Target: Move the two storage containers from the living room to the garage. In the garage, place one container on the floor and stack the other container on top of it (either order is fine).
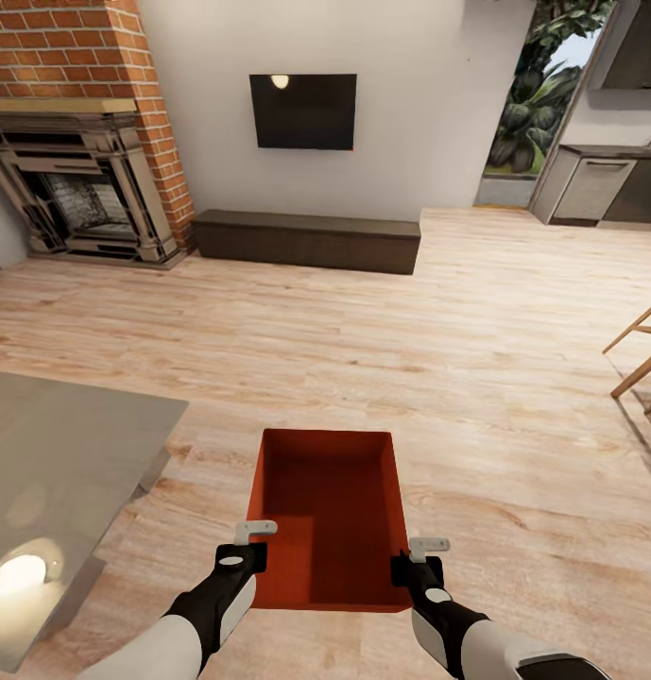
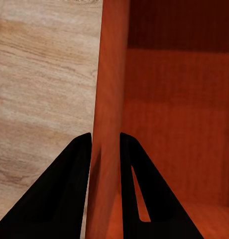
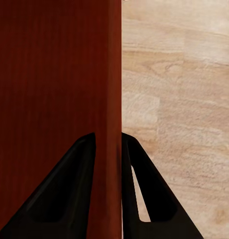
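One red-orange storage container (image 1: 330, 515) hangs low over the living room's wood plank floor (image 1: 476, 340), its near edge in full view between the arms. The left hand (image 2: 104, 149) pinches its left wall and the right hand (image 3: 107, 149) its right wall, each clamped narrow on the rim.

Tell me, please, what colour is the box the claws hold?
Plain red-orange storage container, clearest in the head view.
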Robot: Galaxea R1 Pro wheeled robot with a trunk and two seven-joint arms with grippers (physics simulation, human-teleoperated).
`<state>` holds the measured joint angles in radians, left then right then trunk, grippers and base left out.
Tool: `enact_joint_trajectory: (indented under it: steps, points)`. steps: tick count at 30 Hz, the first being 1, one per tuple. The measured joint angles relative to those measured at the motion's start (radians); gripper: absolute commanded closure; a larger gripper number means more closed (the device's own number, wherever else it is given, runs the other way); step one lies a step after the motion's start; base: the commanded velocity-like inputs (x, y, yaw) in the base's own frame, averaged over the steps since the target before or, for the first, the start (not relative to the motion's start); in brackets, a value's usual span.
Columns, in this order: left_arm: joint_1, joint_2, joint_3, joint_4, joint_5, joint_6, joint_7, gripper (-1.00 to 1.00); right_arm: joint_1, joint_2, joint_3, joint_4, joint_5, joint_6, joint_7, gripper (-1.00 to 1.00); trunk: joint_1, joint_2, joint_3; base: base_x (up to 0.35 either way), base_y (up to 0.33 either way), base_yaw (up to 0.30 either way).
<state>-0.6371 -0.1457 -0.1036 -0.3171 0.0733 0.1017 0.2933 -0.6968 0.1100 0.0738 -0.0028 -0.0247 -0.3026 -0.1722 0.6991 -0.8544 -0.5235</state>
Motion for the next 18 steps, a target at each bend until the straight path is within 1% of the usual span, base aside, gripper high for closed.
enact_joint_trajectory:
  steps: [18]
  points:
    - [0.0, 0.0, 0.0, 0.001, 0.001, 0.0, 0.001, 1.0, 0.0, 0.0, 0.0, 0.0, 0.001, 0.001, 0.0, 1.0, 0.0, 0.0, 0.029, 0.0, 0.0, 0.0]
